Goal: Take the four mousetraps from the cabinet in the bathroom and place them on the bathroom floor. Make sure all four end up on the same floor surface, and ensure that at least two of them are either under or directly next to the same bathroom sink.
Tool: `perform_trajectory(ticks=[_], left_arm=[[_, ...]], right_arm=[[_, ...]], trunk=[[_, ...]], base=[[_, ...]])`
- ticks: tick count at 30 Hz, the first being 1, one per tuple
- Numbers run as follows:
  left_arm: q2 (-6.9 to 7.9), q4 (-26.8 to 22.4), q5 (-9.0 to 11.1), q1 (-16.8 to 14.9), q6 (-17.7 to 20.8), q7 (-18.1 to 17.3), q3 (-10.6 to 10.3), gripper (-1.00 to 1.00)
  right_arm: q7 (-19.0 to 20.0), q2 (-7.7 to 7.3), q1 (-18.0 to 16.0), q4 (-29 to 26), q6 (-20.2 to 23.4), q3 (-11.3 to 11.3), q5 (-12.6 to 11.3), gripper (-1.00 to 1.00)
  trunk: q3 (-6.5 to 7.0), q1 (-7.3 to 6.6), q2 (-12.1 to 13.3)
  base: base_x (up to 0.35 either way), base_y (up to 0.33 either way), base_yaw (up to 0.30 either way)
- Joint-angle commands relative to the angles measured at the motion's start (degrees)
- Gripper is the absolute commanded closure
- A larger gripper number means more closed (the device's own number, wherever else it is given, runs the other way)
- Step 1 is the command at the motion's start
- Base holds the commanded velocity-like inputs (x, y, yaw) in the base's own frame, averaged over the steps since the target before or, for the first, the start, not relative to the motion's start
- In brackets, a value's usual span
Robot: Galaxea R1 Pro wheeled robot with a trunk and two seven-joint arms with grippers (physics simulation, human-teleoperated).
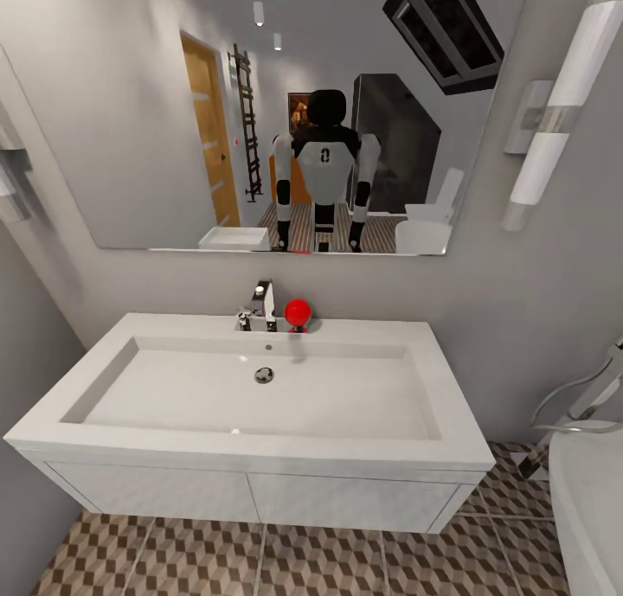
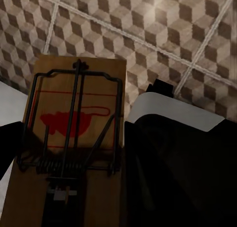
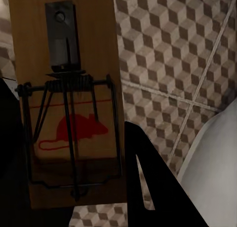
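Facing bathroom sink (image 1: 260, 388), L gripper (image 2: 69, 197) holding mousetrap (image 2: 74, 128), R gripper (image 3: 74, 207) holding another mousetrap (image 3: 69, 98) (both above bathroom floor (image 2: 148, 29)).

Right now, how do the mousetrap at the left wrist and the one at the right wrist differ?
The left-wrist mousetrap has its metal tab at the near end; the right-wrist mousetrap has its tab at the far end. The left one's red mouse print is upside down; the right one's is upright. Both are tan boards with dark wire, seen above the cube-pattern floor.

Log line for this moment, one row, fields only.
stage: facing sink | left tool: holds mousetrap above floor | right tool: holds mousetrap | traps on floor: none seen
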Motion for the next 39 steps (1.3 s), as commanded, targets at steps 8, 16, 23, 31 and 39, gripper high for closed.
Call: perform_trajectory(ticks=[8,16,23,31,39], left_arm=[[0.50,-3.87,0.05,-0.63,0.34,0.22,-0.38,1.00],[1.16,-6.68,0.05,-2.21,0.34,0.20,-0.43,1.00],[1.19,-6.86,0.05,-4.85,0.46,0.38,-0.43,1.00],[1.19,-7.12,0.05,-7.61,4.98,3.52,-0.43,1.00],[1.12,-7.67,0.05,-7.87,4.74,3.17,-0.65,1.00]], right_arm=[[-0.19,0.08,-0.67,-1.65,-0.41,-0.06,0.31,1.00],[-0.20,0.73,-0.87,-5.49,-0.47,-0.05,0.33,1.00],[-0.31,0.69,-3.91,-6.39,1.35,-0.06,0.03,1.00],[-0.43,0.91,-7.26,-6.51,7.51,-0.09,-0.22,1.00],[-0.44,1.52,-8.68,-6.28,7.58,-1.29,-0.13,1.00]], trunk=[[-0.08,0.01,-0.07],[-0.08,0.01,-0.07],[-0.08,0.01,-0.07],[-0.08,0.01,-0.07],[-0.08,0.01,-0.07]], base=[[0.000,0.000,0.000],[0.000,0.000,0.000],[0.000,0.000,0.000],[0.000,0.000,0.000],[0.000,0.000,0.000]])
